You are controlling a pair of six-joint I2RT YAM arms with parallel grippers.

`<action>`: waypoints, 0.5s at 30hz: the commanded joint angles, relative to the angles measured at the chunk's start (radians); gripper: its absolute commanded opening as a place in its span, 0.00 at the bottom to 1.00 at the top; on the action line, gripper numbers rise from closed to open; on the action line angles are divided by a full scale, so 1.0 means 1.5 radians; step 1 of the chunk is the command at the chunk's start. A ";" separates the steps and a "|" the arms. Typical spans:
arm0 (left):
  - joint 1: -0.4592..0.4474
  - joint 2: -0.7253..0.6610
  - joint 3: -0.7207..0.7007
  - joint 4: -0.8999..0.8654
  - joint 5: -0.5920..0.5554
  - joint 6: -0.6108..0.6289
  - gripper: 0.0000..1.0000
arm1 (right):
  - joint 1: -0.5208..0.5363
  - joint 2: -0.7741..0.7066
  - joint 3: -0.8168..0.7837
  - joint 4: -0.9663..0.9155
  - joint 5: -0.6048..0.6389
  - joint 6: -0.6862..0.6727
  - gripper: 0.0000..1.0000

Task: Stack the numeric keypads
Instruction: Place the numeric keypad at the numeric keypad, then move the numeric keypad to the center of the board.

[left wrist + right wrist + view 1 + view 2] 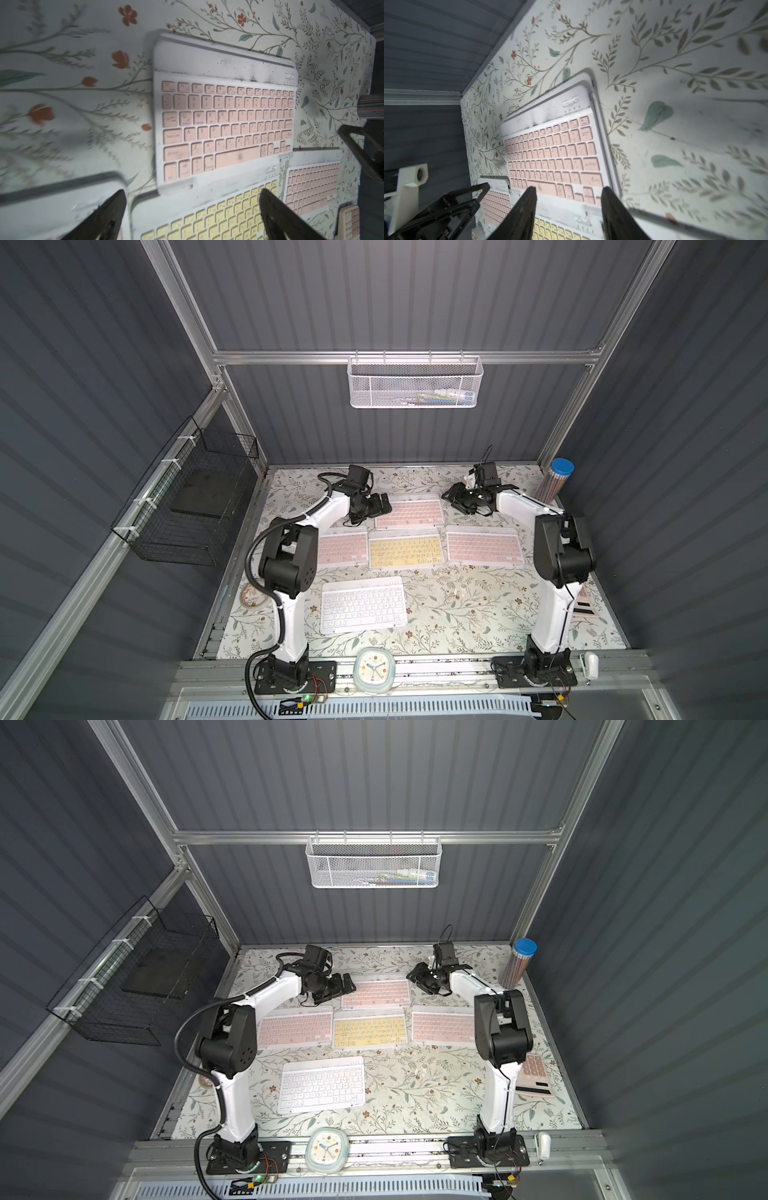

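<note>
The two arms reach to the back of the table and flank the far pink keyboard, with the left gripper at its left short end and the right gripper at its right. That placement suits a two-sided lift of a thin, wide slab, which a single narrow pinch would let sag or swing. Both tools are empty. The left one has its fingers spread as wide as they go, and the right one has them about halfway apart. In each wrist view only keys and frame show between the tips, and neither gripper appears to touch the keyboard yet. In the right wrist view a second rim runs outside this keyboard's side. It therefore probably lies on another keyboard already and marks the spot chosen for the pile; the lower one's key colour is hidden. In front of it three more lie flat in a row, nearly edge to edge: the left pink keyboard, the yellow keyboard and the right pink keyboard. Whether the far one's near edge overlaps the yellow one's frame or only meets it cannot be told. The white keyboard lies apart, nearer the arm bases. The calculator by the right arm is no part of the job. Most of the stacking looks yet to be done.
</note>
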 commanded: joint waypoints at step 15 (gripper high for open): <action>-0.036 -0.550 -0.482 -0.231 -0.203 -0.167 1.00 | 0.351 -0.358 -0.285 -0.161 0.260 -0.046 0.93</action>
